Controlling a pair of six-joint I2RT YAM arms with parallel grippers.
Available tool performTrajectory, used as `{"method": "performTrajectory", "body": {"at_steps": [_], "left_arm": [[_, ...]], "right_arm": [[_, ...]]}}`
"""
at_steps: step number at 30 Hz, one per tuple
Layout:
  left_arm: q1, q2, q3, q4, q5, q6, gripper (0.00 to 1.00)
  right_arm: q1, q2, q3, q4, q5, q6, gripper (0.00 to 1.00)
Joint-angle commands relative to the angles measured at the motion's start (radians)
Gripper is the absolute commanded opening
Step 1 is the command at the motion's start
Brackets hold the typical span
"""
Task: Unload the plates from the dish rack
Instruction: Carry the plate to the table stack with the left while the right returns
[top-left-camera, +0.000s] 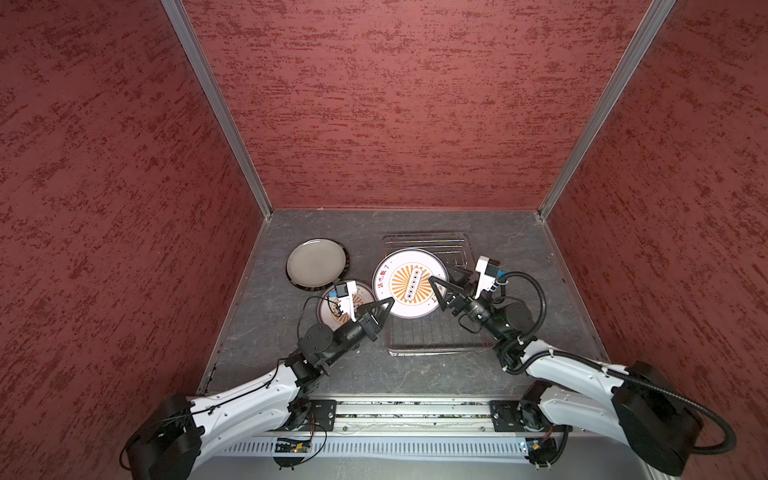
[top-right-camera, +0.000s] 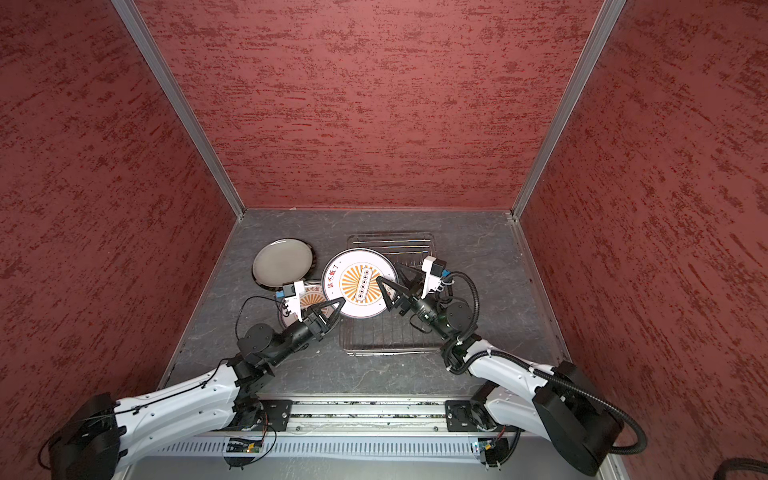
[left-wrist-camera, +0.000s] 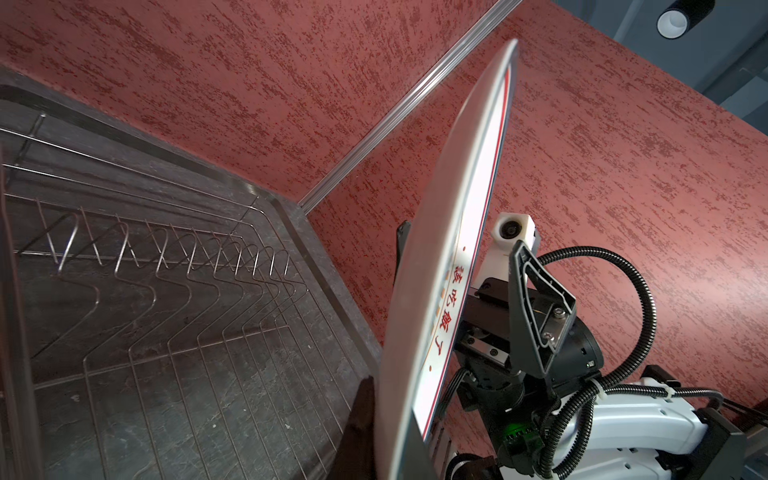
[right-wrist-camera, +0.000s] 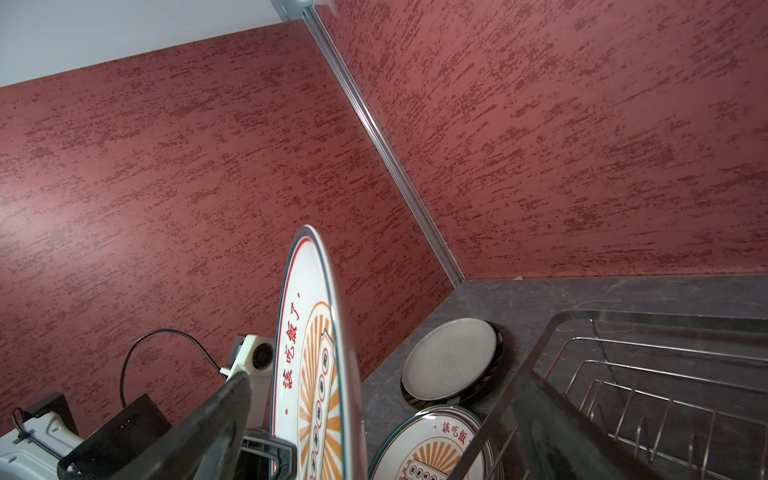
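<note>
Red speckled walls (top-left-camera: 395, 104), grey stone table (top-left-camera: 519, 249), one plate up in the air
I see my left gripper (top-left-camera: 388, 302) pinched tight on the rim of the big round white plate with the orange sun picture (top-left-camera: 409, 282), holding it over the silver wire dish rack (top-left-camera: 432, 340). My right gripper (top-left-camera: 441, 275) gapes wide around the other rim, not squeezing. A second sun plate (top-left-camera: 367, 296) and a plain off-white plate (top-left-camera: 316, 262) on a dark-rimmed plate (top-left-camera: 316, 286) lie left of the rack

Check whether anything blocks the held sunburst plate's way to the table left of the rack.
Partly. The small sunburst plate lies flat beside the dish rack, under the left gripper holding the large sunburst plate, with the dark-rimmed plate just behind. Both occupy that landing area.
</note>
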Motion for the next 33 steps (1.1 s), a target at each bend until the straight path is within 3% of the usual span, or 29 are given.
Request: {"method": "performTrajectory", "body": {"at_steps": [1,10,15,17,23,27,33], "left_arm": [[0.027,-0.030,-0.006,0.005,-0.036,-0.021,0.00],[0.136,-0.178,-0.051,-0.157,-0.082,-0.114,0.00],[0.176,-0.263,-0.059,-0.263,-0.111,-0.133,0.00],[0.212,-0.300,-0.051,-0.388,-0.141,-0.193,0.00],[0.334,-0.394,-0.069,-0.541,-0.109,-0.296,0.00],[0.383,-0.443,-0.092,-0.590,-0.098,-0.360,0.00],[0.447,-0.472,-0.076,-0.726,-0.071,-0.426,0.00]], "right_arm": [[-0.002,-0.042,-0.002,-0.017,0.021,-0.012,0.99],[-0.002,-0.072,-0.019,-0.039,0.002,-0.079,0.99],[-0.002,0.011,0.108,-0.236,-0.012,-0.094,0.99],[0.000,0.056,0.125,-0.223,0.004,-0.094,0.99],[0.014,0.194,0.238,-0.281,-0.068,-0.111,0.99],[0.053,0.234,0.261,-0.282,0.058,-0.166,0.99],[0.073,0.300,0.338,-0.362,0.023,-0.205,0.99]]}}
